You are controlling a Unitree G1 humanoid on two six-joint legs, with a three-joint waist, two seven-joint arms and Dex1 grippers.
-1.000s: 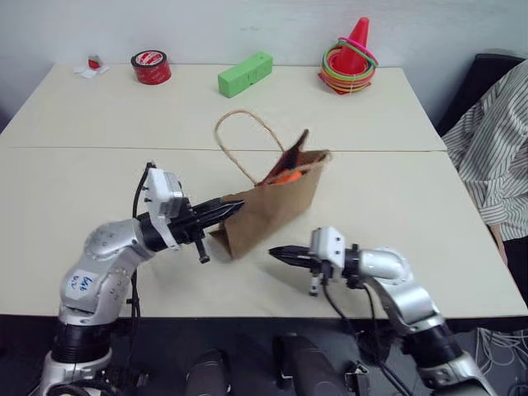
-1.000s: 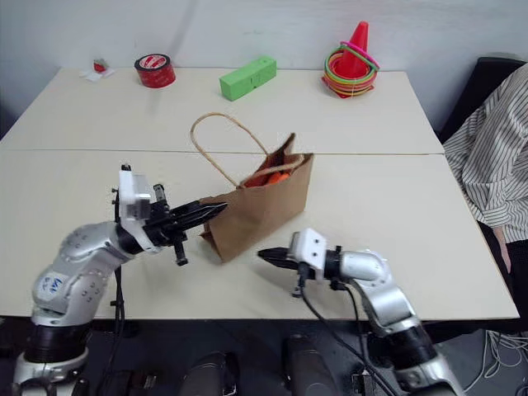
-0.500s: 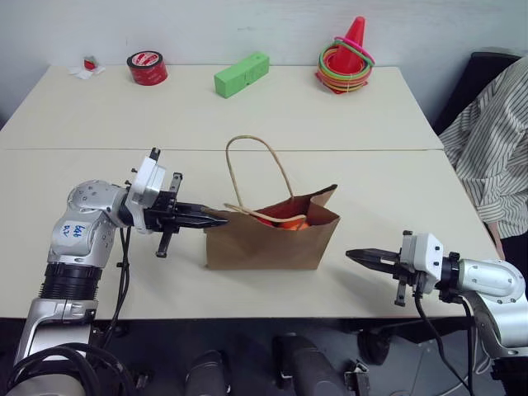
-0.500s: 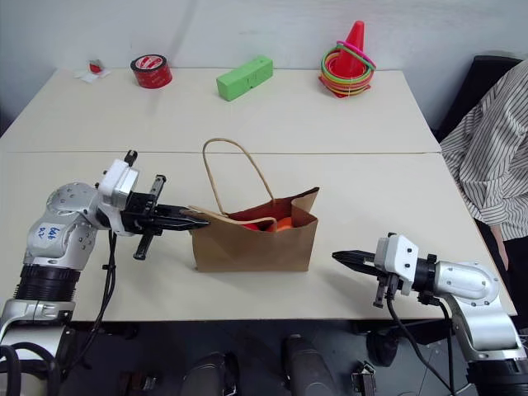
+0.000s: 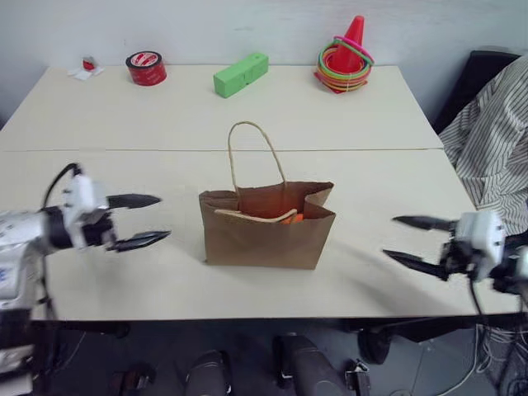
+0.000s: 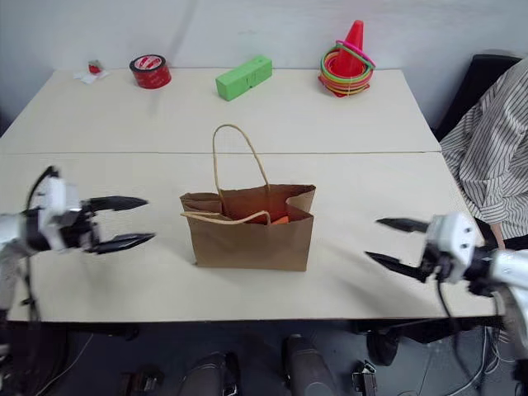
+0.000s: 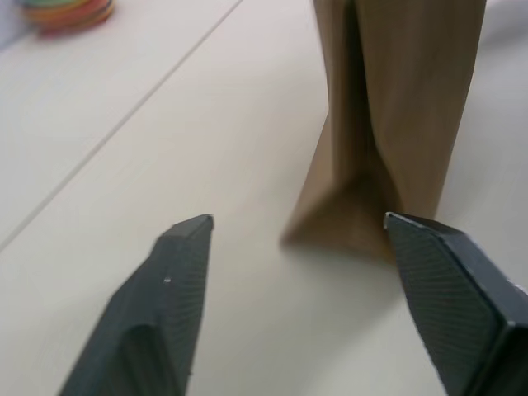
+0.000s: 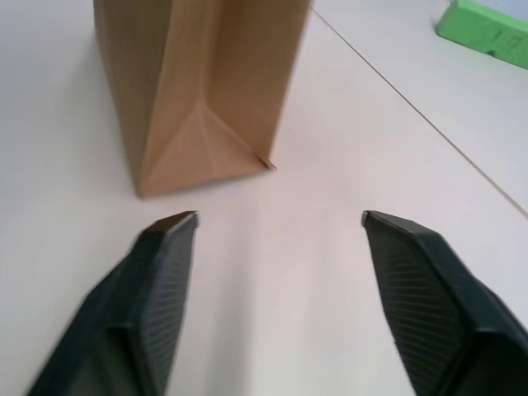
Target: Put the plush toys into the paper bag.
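Left tool (image 5: 150, 220): fingers spread wide, nothing between them, touching nothing; it hovers over the table (image 5: 99, 272), pointing at the paper bag's (image 5: 266, 239) left end, well apart from it. Right tool (image 5: 410, 241): fingers likewise wide apart, empty, pointing at the bag's right end, well apart.

The bag stands upright between the two tools, mouth open upward, one cord handle standing up, the other lying across the mouth. Its long axis runs from one tool to the other. The left arm looks clearly nearer.

An orange plush toy (image 5: 290, 218) shows inside the mouth, toward the bag's right end. A red one cannot be made out.

Judgement: toys appear bagged; no plush lies on the table around the bag.
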